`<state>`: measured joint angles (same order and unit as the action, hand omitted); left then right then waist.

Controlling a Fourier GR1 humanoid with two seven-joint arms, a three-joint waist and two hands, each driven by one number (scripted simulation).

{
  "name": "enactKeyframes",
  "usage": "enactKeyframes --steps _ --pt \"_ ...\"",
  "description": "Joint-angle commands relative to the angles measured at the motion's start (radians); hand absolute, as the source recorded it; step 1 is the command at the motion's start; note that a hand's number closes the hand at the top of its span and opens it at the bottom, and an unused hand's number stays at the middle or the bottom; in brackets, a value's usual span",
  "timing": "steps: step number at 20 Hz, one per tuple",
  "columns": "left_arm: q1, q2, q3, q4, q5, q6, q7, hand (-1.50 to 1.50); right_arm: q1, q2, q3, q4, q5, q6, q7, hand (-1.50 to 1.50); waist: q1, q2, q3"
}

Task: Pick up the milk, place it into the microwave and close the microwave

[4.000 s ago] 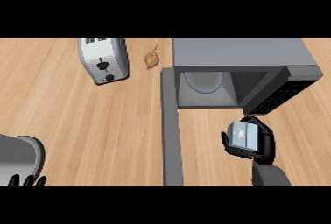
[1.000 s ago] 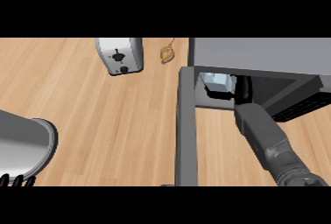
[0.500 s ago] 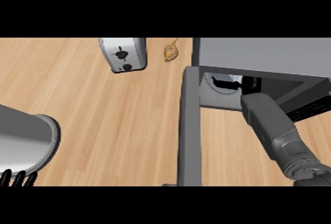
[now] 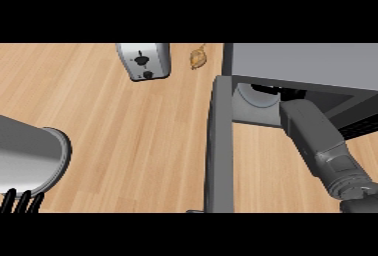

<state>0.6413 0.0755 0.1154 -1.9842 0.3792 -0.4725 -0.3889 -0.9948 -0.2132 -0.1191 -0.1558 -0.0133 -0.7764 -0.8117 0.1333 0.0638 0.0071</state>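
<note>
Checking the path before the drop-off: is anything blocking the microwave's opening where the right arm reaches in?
Nothing visible does. The door stands swung open beside the opening, and the right forearm runs straight into the microwave.

1 microwave (image 4: 303,62), 1 toaster (image 4: 144,60), 1 onion (image 4: 198,58), 2 arms (L fingers (image 4: 29,155), R forearm (image 4: 321,145)).

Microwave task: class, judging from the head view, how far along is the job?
Done: no milk shows on the counter. In hand: the right hand is deep inside the microwave, mostly hidden. Remaining: withdraw the arm and shut the door, which stands open.
</note>
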Motion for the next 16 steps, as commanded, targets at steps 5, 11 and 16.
enactKeyframes --steps 5,11,16 --pt "-0.036 0.006 0.005 0.016 0.008 0.003 0.011 -1.50 -0.041 -0.012 -0.029 0.015 0.002 -0.160 -0.006 1.50 0.017 0.005 -0.001" --pt "-0.046 0.014 0.013 0.024 -0.001 -0.009 -0.009 -1.50 0.115 -0.090 0.027 0.151 0.080 -0.382 0.236 -1.50 0.025 0.046 -0.018" --pt "-0.079 0.020 0.006 0.041 -0.011 -0.012 -0.006 -1.50 0.095 -0.075 0.131 0.154 0.191 -0.437 0.399 -1.50 0.054 0.031 -0.013"
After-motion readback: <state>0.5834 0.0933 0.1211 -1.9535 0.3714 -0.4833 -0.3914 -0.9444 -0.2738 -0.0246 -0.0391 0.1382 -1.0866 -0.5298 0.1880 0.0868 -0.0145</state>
